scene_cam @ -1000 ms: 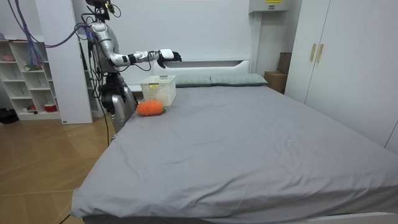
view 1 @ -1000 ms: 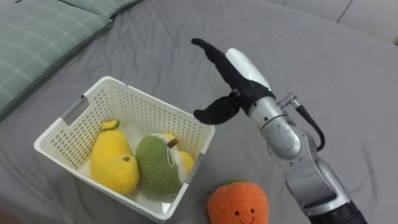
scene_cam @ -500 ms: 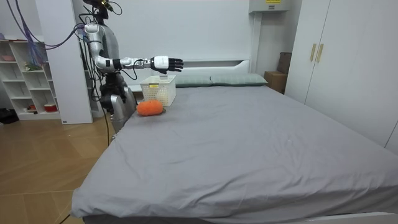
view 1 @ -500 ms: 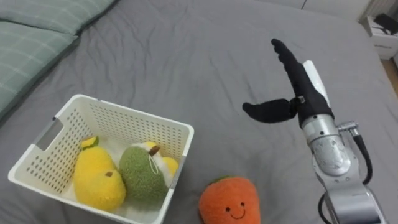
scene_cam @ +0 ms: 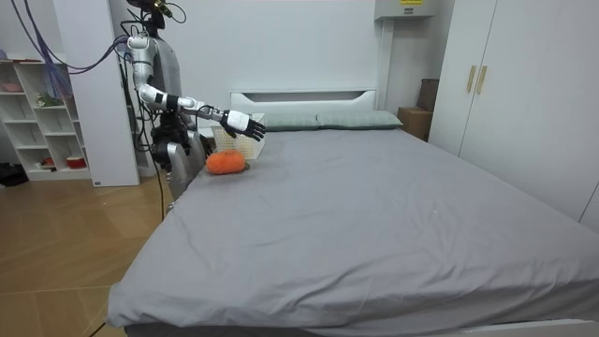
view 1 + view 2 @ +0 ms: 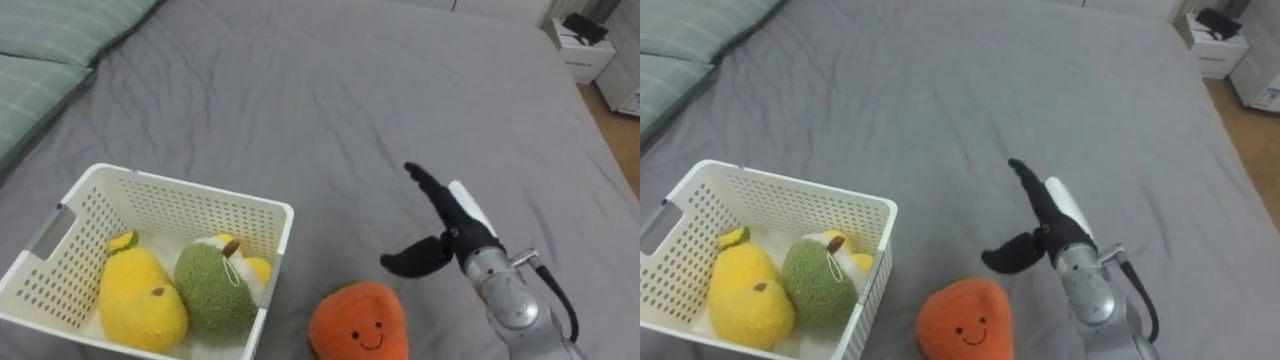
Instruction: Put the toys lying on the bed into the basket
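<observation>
Now the right hand [image 6: 455,235] hangs over the bed [image 6: 330,90], fingers wide and empty, near the orange toy [image 6: 358,322]; the basket [image 6: 190,190] holds a yellow toy [image 6: 140,302] and a green toy [image 6: 212,290].

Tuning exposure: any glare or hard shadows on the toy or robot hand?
Left eye view: even light, no glare on the orange toy or basket; no hard shadow by the right robot hand. Room view: evenly lit bed.

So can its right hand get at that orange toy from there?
Probably yes: the right hand is open beside the orange toy, nothing between them; the basket is on the toy's other side.
</observation>
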